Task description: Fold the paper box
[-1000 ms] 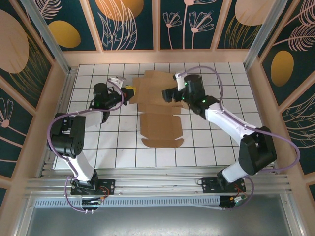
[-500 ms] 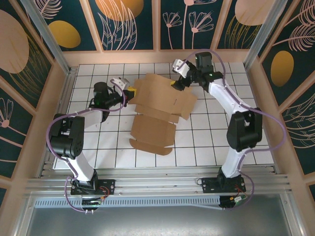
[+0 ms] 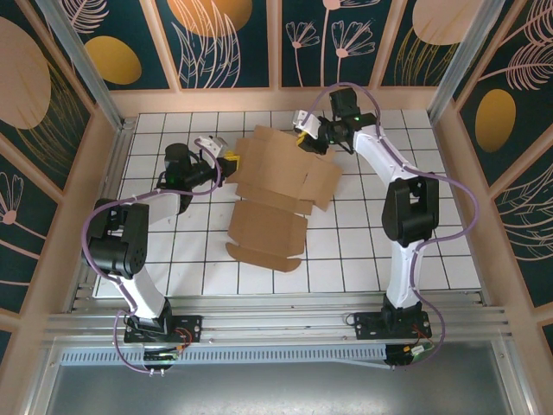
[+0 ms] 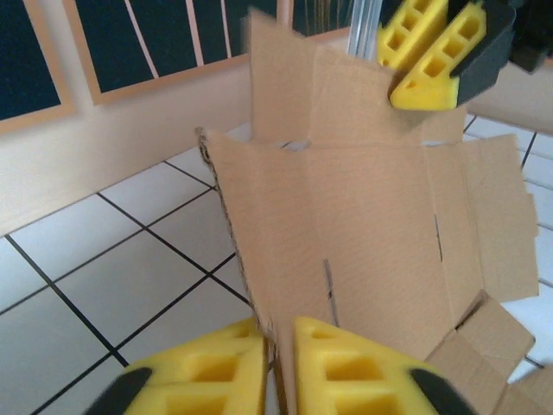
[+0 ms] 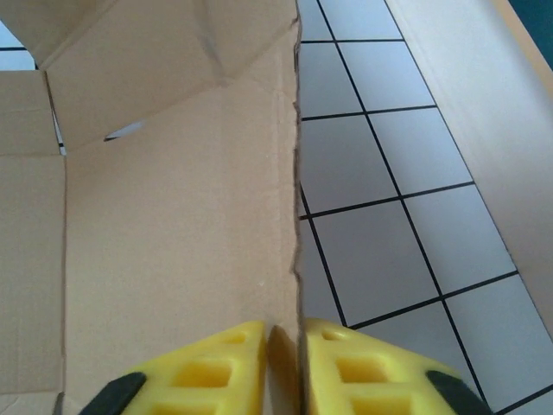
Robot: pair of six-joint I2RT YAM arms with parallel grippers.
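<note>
The paper box [image 3: 276, 186] is a flat brown die-cut cardboard sheet with flaps, lying skewed on the white gridded table [image 3: 363, 233]. My left gripper [image 3: 228, 162] sits at the sheet's left edge. In the left wrist view its yellow fingers [image 4: 207, 363] pinch the raised cardboard edge [image 4: 259, 285]. My right gripper [image 3: 302, 138] is at the sheet's far right corner, and in the left wrist view it [image 4: 428, 60] is at the top. In the right wrist view its jaws [image 5: 283, 346] are closed on the cardboard's edge [image 5: 289, 216].
Wooden walls [image 3: 276, 99] enclose the table at the back and both sides, close behind the right gripper. Bare grid tiles lie right of the sheet [image 3: 406, 251] and in front of it. The right arm's purple cable [image 3: 449, 203] loops over the right side.
My right arm has swung from over the sheet's middle to its far edge and closed on it. The sheet has turned and slid slightly left. The left gripper stays at the left edge.
</note>
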